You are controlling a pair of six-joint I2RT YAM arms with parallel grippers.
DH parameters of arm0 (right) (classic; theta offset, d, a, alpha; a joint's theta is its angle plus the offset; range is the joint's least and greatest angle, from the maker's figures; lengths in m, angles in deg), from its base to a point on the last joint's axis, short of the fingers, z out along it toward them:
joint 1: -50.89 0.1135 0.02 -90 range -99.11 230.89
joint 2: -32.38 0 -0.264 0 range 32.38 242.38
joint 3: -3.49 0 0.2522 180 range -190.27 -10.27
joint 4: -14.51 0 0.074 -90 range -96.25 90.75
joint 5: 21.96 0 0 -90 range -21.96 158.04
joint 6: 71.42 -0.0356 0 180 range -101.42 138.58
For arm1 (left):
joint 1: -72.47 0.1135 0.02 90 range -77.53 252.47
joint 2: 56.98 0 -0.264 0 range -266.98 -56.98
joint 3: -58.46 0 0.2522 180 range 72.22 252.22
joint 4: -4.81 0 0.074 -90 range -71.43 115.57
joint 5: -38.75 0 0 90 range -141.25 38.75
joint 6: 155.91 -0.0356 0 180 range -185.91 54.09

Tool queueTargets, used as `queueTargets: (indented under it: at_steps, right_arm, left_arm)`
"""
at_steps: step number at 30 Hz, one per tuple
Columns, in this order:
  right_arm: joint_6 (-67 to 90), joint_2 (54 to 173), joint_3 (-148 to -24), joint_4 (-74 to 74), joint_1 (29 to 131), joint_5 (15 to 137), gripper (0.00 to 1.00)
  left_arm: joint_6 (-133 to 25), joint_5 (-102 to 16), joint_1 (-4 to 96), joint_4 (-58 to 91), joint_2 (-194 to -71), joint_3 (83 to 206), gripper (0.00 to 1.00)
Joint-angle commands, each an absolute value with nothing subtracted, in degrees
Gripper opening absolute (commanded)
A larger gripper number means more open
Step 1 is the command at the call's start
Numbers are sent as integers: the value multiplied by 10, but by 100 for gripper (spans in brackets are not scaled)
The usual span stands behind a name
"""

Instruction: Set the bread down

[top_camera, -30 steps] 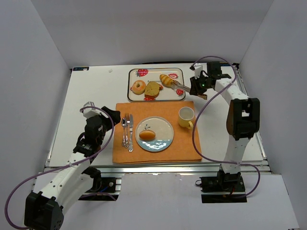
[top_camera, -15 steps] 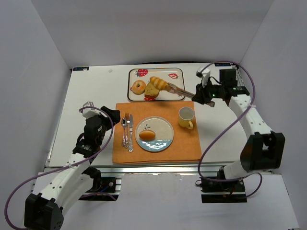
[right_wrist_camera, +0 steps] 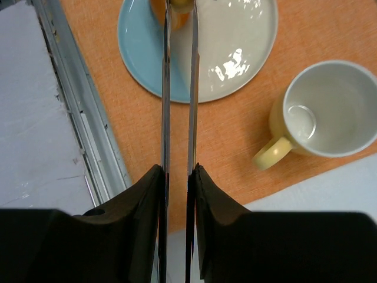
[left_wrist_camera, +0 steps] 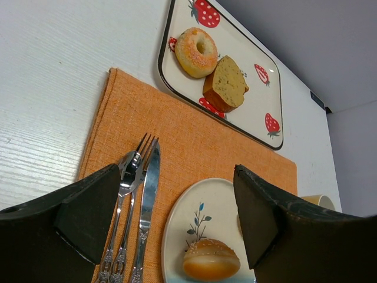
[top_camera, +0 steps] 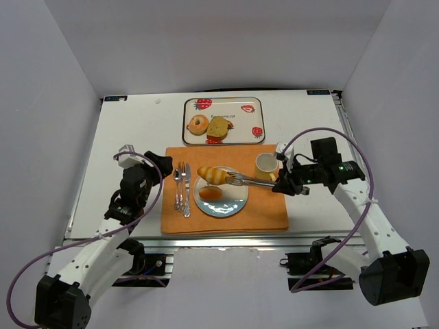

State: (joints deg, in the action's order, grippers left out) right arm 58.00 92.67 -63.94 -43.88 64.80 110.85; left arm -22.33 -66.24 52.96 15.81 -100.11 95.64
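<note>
Left gripper [left_wrist_camera: 177, 215], 9 o'clock of plate [top_camera: 237, 189]: jaws wide, empty, parked clear of the work. Right gripper [right_wrist_camera: 177, 171], 3 o'clock: clamped on tongs [top_camera: 254, 181] holding the croissant [top_camera: 211, 174] over the plate's 11 o'clock rim, just past the roll [top_camera: 211, 195], likely for lowering. Tray [top_camera: 241, 120], 12 o'clock, far: bagel [top_camera: 197, 124], cake [top_camera: 219, 127].

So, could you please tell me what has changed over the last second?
The right pincer, shut on the tongs, carried the croissant from the tray to over the plate. The open left pincer, bun, bagel, cutlery and mug stayed put.
</note>
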Motion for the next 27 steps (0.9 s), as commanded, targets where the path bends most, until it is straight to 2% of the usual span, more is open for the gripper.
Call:
queueTargets:
  at_steps: [1,8,17,23,27]
  right_arm:
    - [575,916,-621,-449,649,1114,0]
    - [567,902,-595,-450,649,1097,1]
    - [553,889,-582,-447,649,1090,28]
    - [544,883,-576,-443,649,1081,34]
    - [538,884,-570,-441,649,1069,34]
  left_arm:
    - [-220,-651,531,143,-1001,958,87]
    - [-218,-658,531,150,-985,952,87]
    - [-215,-657,531,151,-983,950,87]
    - [-215,-656,531,149,-984,950,87]
    - [-215,-656,531,150,-982,949,87]
